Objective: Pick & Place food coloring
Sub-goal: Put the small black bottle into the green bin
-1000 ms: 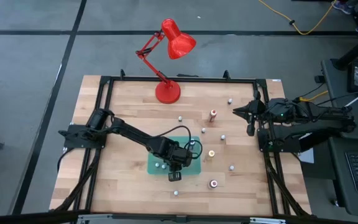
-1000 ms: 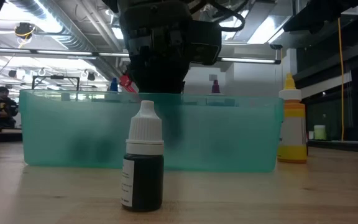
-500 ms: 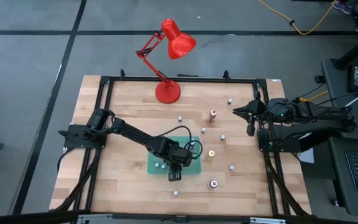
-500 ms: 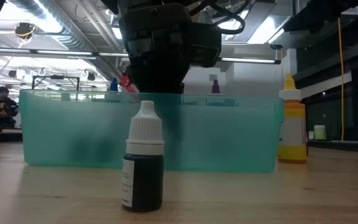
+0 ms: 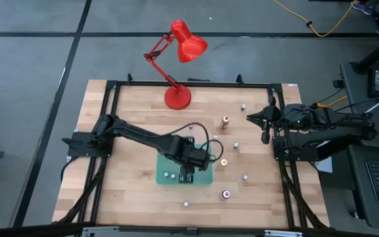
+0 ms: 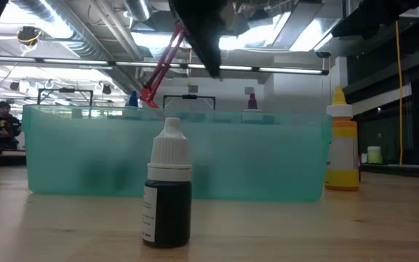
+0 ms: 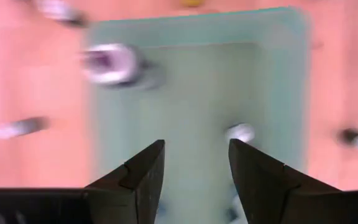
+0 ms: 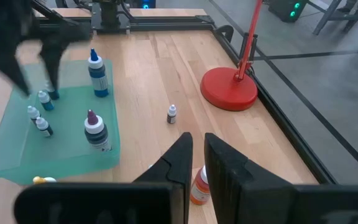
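The food coloring is a set of small dropper bottles. Several stand in the green tray (image 5: 202,179), among them a blue one (image 8: 98,73) and a purple-capped one (image 8: 96,134). Others stand scattered on the wooden table, such as a dark one (image 6: 168,185) in front of the tray (image 6: 253,156) and a yellow one (image 6: 342,145). My left gripper (image 7: 194,149) hangs open above the tray (image 7: 191,81), pointing down, with nothing between its fingers; a white cap (image 7: 240,132) shows below it. My right gripper (image 8: 194,146) waits shut at the table's right edge (image 5: 252,117).
A red desk lamp (image 5: 177,97) stands at the table's far edge, its arm leaning over the floor behind. Loose bottles dot the right half of the table (image 5: 245,177). A black frame runs round the table top (image 5: 123,106). The table's left part is bare wood.
My left gripper has risen straight up out of the tray, most of it in the last half second; in the low view it has gone from filling the space just above the tray wall to the picture's top. The bottles have stayed where they were.
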Available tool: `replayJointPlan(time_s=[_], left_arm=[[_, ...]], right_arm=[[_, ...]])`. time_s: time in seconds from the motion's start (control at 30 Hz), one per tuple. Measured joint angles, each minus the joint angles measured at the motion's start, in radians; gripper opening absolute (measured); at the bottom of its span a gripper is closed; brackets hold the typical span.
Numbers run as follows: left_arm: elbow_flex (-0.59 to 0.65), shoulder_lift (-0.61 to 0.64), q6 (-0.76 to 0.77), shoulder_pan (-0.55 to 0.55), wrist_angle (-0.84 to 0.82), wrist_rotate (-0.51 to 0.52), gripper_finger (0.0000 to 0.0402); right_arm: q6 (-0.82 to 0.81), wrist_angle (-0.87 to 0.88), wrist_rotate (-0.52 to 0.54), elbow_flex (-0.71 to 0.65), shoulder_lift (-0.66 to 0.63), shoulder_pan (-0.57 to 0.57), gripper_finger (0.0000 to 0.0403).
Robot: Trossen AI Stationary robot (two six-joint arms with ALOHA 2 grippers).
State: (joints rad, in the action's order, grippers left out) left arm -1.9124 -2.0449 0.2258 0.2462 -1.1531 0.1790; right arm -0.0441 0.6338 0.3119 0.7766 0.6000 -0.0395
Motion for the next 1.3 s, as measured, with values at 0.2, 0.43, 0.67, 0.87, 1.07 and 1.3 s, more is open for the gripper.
replayJointPlan(time_s=[0.2, 0.43, 0.67, 0.87, 1.07, 1.3], left_arm=[[-0.2, 0.002, -0.007, -0.06, -0.24, 0.174, 0.0174], [-0.237, 0.002, -0.013, -0.163, -0.258, 0.137, 0.0173], [-0.237, 0.002, -0.136, -0.287, -0.238, 0.117, 0.0173], [-0.237, 0.001, -0.252, -0.4, -0.123, 0.077, 0.0173], [-0.237, -0.072, -0.33, -0.465, -0.089, -0.043, 0.0174], [-0.237, -0.18, -0.404, -0.485, -0.084, -0.137, 0.0174]], right_arm=[[0.0, 0.0, 0.0, 0.0, 0.0, 0.0, 0.0046], [0.0, 0.0, 0.0, 0.0, 0.0, 0.0, 0.0046], [0.0, 0.0, 0.0, 0.0, 0.0, 0.0, 0.0046], [0.0, 0.0, 0.0, 0.0, 0.0, 0.0, 0.0046], [0.0, 0.0, 0.0, 0.0, 0.0, 0.0, 0.0046], [0.0, 0.0, 0.0, 0.0, 0.0, 0.0, 0.0046]])
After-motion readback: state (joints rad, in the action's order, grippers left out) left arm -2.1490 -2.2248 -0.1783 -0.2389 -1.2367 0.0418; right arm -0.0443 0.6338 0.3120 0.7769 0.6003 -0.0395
